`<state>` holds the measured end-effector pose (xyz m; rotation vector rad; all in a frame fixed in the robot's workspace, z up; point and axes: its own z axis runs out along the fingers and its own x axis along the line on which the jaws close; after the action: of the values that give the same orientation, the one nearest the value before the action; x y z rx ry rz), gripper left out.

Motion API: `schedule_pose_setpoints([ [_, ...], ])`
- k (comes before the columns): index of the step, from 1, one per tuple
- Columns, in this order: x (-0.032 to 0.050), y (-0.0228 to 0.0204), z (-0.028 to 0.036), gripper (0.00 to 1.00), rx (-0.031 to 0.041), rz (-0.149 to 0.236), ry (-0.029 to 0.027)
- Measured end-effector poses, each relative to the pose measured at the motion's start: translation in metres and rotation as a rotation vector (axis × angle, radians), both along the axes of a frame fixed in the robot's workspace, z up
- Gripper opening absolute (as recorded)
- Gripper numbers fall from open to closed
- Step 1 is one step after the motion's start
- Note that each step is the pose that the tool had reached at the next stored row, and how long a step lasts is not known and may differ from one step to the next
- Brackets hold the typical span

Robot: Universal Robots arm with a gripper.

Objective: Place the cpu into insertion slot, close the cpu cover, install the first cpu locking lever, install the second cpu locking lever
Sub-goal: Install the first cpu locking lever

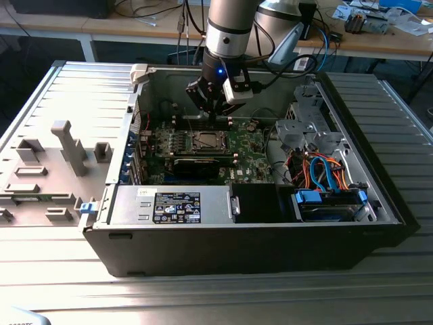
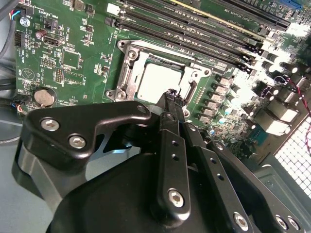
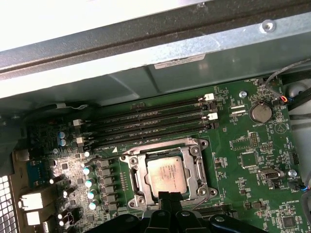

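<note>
Gripper fills the lower half of the second wrist view — black fingers drawn together to a narrow tip with nothing visible between them, so I read it as closed and empty, tip poised at the near edge of the socket. In the first wrist view the same tip sits at bottom centre, just short of the chip. One cpu, centre-low in that frame, lying flat inside the socket with its dull silver lid up — looks seated already. Judgement: light, rigid, smooth metal top, so slippery to pinch; the contacts beneath are the fragile part, so hold it by its opposite edges only, never press off-centre. One cpu cover — thin silvery frame around the chip, appears to lie down over it, though I can't tell whether it is fully flush. Thin sheet metal, springy, bends if pried; push on the frame edge, not the window. Locking levers: can't make out either one clearly, so no count there. Further back, four black memory slots run across mid-frame, one coin cell at upper right, then the grey case wall across the top. In the exterior view, one arm comes down from top centre into the open computer case, gripper over the motherboard at frame centre; one power supply box sits along the near wall, lower centre-left.
</note>
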<state>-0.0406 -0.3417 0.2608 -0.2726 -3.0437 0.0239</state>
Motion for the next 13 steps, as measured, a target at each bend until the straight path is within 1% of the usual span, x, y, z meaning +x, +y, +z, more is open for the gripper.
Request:
schedule_pose_setpoints([
  [13, 0.0000, 0.0000, 0.0000, 0.11, 0.0004, 0.007, 0.0000],
])
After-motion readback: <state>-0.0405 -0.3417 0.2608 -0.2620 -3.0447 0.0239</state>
